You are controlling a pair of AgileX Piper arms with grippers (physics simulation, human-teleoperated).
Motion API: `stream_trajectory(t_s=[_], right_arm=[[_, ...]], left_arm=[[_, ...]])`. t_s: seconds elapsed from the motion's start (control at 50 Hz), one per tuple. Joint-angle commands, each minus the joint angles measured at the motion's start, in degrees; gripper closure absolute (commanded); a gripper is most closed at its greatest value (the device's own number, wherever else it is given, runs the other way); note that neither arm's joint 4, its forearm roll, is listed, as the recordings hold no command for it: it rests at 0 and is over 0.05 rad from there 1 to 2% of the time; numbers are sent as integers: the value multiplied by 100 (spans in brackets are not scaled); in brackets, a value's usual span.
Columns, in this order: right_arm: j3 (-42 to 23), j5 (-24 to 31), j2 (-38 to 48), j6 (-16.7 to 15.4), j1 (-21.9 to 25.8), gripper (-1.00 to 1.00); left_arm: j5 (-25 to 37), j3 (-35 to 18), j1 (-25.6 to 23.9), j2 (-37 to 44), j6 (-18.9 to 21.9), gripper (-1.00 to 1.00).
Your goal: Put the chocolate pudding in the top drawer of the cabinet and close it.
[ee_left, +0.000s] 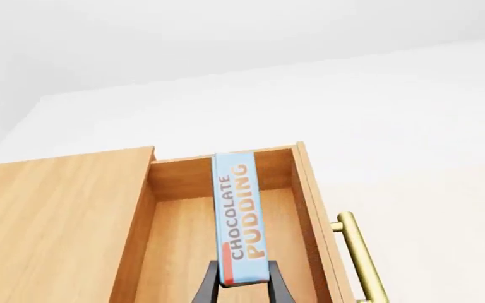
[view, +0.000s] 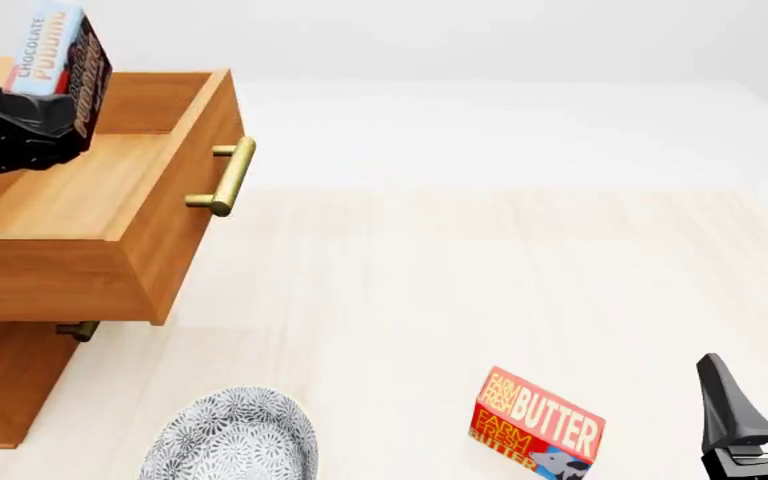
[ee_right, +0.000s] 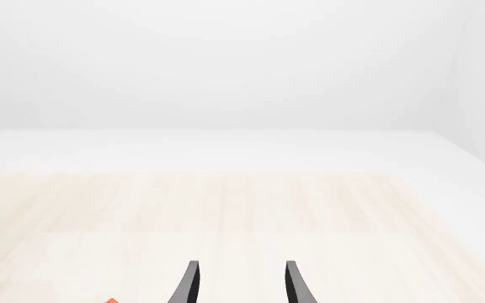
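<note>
The left tool is raised, fingers clamped on something; the right tool hangs low, fingers parted, gripping nothing.

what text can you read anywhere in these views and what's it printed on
"CHOCOLATE PUDDING": on the chocolate pudding box held in the left gripper over the open top drawer.
"FARM FRESH BUTTER": on the red butter box lying on the table.
Smaller print along the butter box's lower edge is too small to read.
The right wrist view shows no text.
</note>
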Motion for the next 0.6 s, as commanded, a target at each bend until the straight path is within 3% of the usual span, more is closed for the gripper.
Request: stream_trajectory(t_s=[0.02,0.6], right_arm=[[0,0,0,-1,0,-100],[0,0,-1,0,-1,-100]], left_arm=[[-18,235,176,-110,-74,100],[34,46,292,310,-191,100]])
